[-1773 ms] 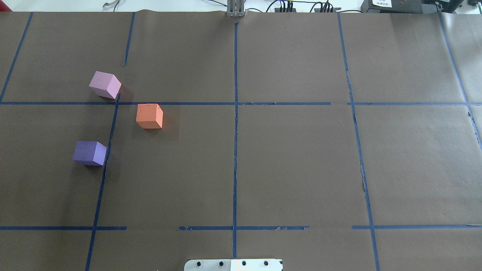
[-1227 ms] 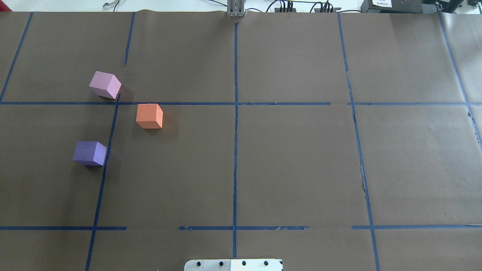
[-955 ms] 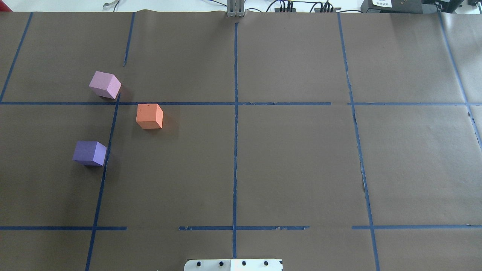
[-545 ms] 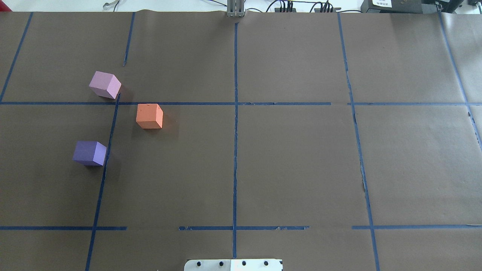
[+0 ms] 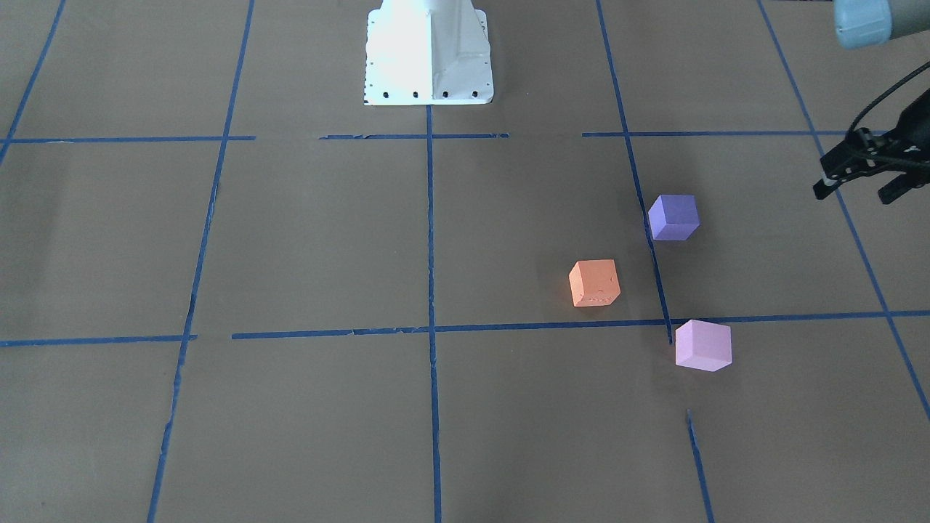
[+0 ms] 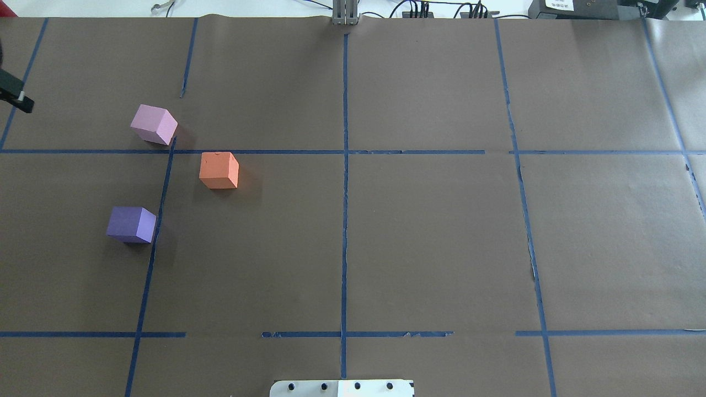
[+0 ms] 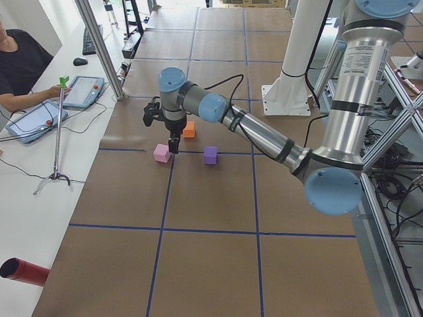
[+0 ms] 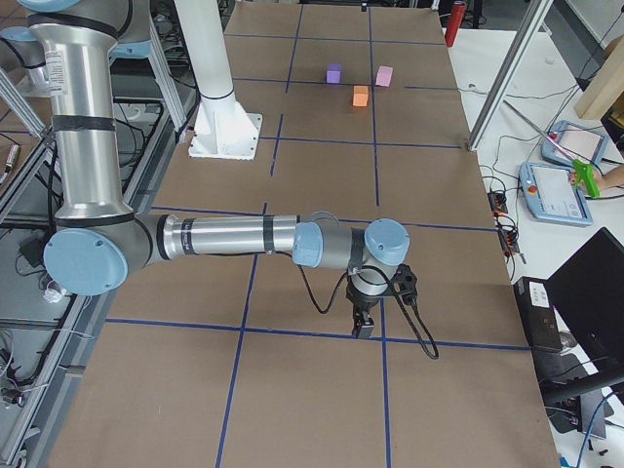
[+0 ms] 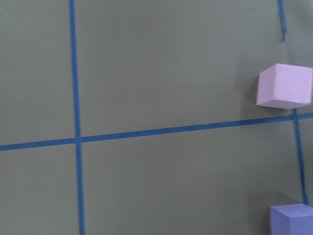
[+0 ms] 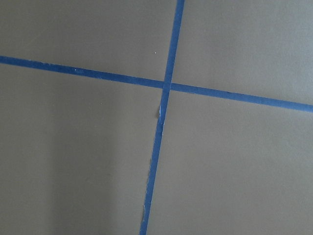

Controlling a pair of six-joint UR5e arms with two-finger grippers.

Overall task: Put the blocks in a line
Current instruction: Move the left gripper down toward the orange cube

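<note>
The left jaws hang spread and empty above the desk point(image 6: 386, 248). All three blocks lie off to their inner side, the pink block point(image 6: 154, 124) and purple block point(image 6: 131, 224) nearer than the orange block point(image 6: 219, 170). The right jaws are well apart from them; I cannot tell their opening. Best, I judge, to descend over the orange block, square to its turned faces, and pinch lightly.

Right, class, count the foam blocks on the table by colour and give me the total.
orange block: 1
violet-blue block: 1
pink-lilac block: 1
Total: 3
</note>
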